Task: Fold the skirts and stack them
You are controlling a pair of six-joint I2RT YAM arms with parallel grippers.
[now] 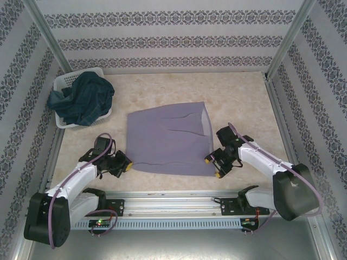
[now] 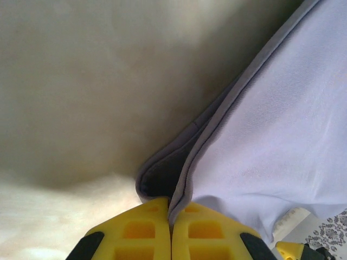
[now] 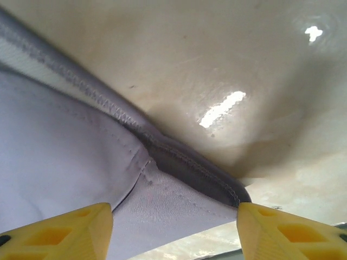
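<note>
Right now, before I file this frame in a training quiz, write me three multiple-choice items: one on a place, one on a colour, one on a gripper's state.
1. Where is the dark teal skirt? A) heaped in the white basket B) folded at the near edge C) hanging on the back wall
2. What colour is the flat skirt? A) black B) grey-lavender C) red
3. The left gripper is: A) open above the basket B) shut on the flat skirt's corner C) open, touching nothing
1A: it spills over the basket's rim. 2B: the cloth is pale lavender. 3B: its jaws meet with the hem pinched between.
</note>
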